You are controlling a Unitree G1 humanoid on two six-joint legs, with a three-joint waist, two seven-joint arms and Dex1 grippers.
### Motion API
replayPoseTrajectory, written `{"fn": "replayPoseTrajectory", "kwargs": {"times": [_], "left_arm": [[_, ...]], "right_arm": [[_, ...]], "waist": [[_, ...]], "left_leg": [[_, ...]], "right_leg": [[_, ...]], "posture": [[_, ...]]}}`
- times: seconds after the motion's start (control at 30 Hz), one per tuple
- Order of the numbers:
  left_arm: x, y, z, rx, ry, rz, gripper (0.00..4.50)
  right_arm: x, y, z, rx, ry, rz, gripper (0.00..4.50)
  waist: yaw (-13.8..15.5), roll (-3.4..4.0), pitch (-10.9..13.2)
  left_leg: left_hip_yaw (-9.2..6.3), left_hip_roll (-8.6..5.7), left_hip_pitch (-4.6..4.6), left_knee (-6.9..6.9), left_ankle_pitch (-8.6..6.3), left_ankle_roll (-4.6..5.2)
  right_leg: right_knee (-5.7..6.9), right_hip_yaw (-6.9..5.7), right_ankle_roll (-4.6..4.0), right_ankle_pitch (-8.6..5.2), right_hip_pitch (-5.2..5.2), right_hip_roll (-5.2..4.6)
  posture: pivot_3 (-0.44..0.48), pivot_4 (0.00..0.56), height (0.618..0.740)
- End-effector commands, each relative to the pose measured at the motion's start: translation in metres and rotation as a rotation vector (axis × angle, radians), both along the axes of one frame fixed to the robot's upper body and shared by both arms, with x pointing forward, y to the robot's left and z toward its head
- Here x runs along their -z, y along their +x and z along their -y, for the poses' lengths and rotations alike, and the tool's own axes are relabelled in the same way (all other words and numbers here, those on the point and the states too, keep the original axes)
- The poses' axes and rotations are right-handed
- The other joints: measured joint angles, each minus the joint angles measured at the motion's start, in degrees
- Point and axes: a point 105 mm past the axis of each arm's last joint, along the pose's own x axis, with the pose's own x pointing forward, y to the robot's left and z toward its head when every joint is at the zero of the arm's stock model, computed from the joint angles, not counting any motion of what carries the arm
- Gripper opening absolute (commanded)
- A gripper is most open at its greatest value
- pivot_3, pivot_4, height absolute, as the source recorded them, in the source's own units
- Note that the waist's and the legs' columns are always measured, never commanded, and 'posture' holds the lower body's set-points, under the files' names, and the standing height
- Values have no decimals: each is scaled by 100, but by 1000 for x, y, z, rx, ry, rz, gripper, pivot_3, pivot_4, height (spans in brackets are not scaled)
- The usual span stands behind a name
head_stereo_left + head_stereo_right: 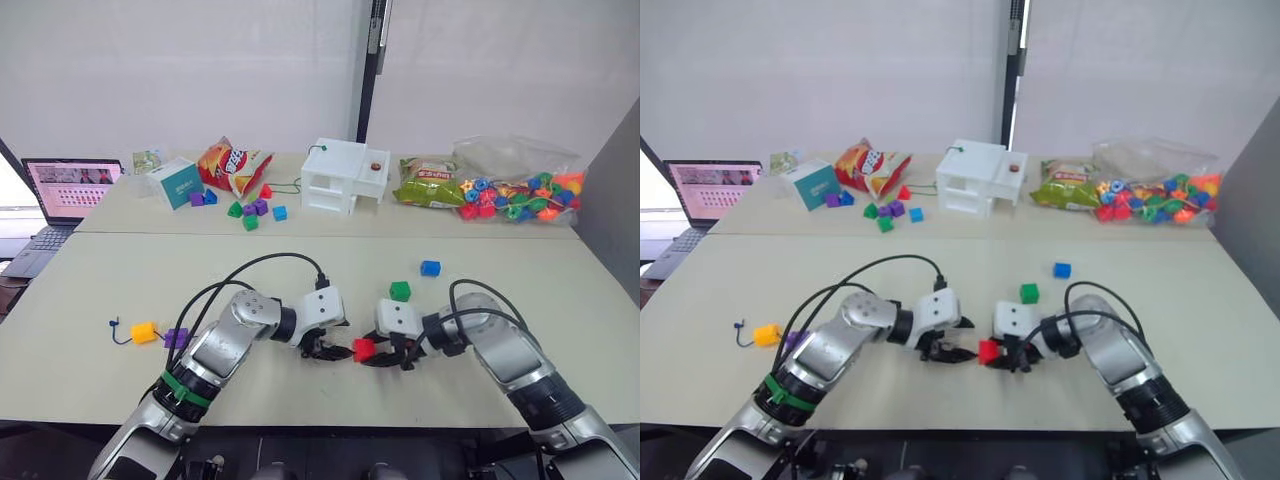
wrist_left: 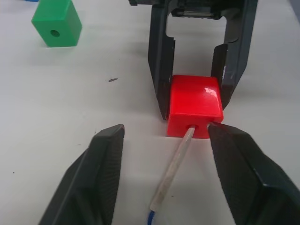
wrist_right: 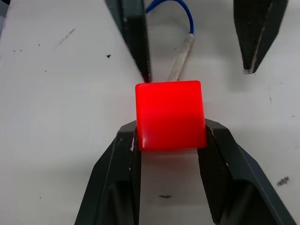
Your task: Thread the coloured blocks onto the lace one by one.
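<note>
Red block [image 3: 169, 115], nearest the cameras, clamped between the two fingers of the right gripper [image 1: 385, 352] at the near middle of the worktop [image 1: 520, 270], its holed face turned toward the left gripper [image 1: 325, 346]. The stiff pale tip [image 2: 174, 169] of the lace [image 3: 180, 11] has entered that hole; its long axis runs from the left gripper straight toward the right one, lying low along the worktop, with the dark-blue cord trailing back beneath the left gripper. The left gripper stands released, its fingers [image 2: 96, 183] spread to either side of the tip and touching neither it nor the block, so the tip appears to rest in the hole unheld. The facing arrangement of the two grippers is judged to serve alignment: the right one steadies the block so that the hole meets the tip squarely. Beyond the right gripper lie the green block [image 1: 400, 290], just past it, and the blue block [image 1: 430, 267], farther on, both loose. Well out to the left gripper's outer side sit the yellow-orange block [image 1: 144, 332] and the purple block [image 1: 176, 338], close together beside the lace's far end, seemingly already threaded.
</note>
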Motion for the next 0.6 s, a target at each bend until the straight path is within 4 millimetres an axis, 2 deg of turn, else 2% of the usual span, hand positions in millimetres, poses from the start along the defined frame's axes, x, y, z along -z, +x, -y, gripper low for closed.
{"fn": "replayPoseTrajectory", "kwargs": {"times": [0.03, 0.3, 0.43, 0.53, 0.6], "left_arm": [[-10, -4, -10, 13, -16, 12, 2905], [-12, -16, -33, 13, -31, -69, 2905], [6, -18, -43, -5, 2, -103, 2905], [15, -15, -41, -18, 8, -97, 2905], [19, -12, -39, -31, 6, -81, 2352]], "right_arm": [[7, -7, -4, -21, -4, -28, 1164], [7, -4, -4, -7, 0, -22, 1164], [6, -4, -5, -5, 4, -22, 1164], [6, -4, -5, -4, 4, -21, 1164], [5, -4, -5, -4, 5, -20, 1164]], "waist": [[3, 0, 0], [1, 0, 1], [2, 0, 1], [4, 0, 1], [9, 0, 0]], "left_leg": [[0, -1, 1, -3, 0, 0], [-1, -2, 1, -8, -1, -1], [-1, -3, 3, -12, -1, -1], [0, -3, 3, -14, 0, -1], [0, -4, 3, -14, 0, -1]], "right_leg": [[-2, 0, 0, 0, 0, -2], [-4, -2, 0, 0, -1, -7], [-5, -2, 0, 0, 0, -7], [-5, -3, 0, 0, 0, -6], [-5, -3, 0, 0, 0, -7]], "posture": [[0, 150, 740], [0, 150, 740], [0, 150, 740], [0, 150, 740], [0, 150, 740]]}}
